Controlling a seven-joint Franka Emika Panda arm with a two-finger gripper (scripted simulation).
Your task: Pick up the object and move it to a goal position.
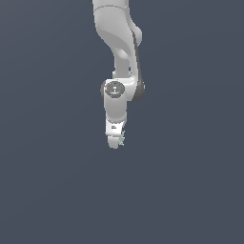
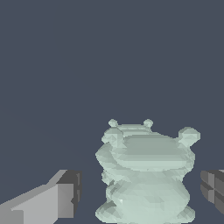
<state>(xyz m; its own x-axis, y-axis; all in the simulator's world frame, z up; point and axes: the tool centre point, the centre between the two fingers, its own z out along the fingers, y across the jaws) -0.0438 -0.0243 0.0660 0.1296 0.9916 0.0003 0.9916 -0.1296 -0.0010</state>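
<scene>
The arm (image 1: 119, 52) is white with a dark grey strip. Between the jaws sits the object (image 2: 146, 175), pale mint green all over. The fingertips (image 2: 70, 192) have dark grey pads.

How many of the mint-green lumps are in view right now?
1. The mint-green lump sits between the gripper fingers in the wrist view, with gaps either side; in the exterior view only a sliver shows beside the fingertips. Nothing else like it is visible, though the arm could hide something.

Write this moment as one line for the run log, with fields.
phase: grasp approach | gripper: open, fingers on both sides of object | object: pale mint lump between fingers, gaps visible in wrist view | contact: none seen | goal: not visible
</scene>
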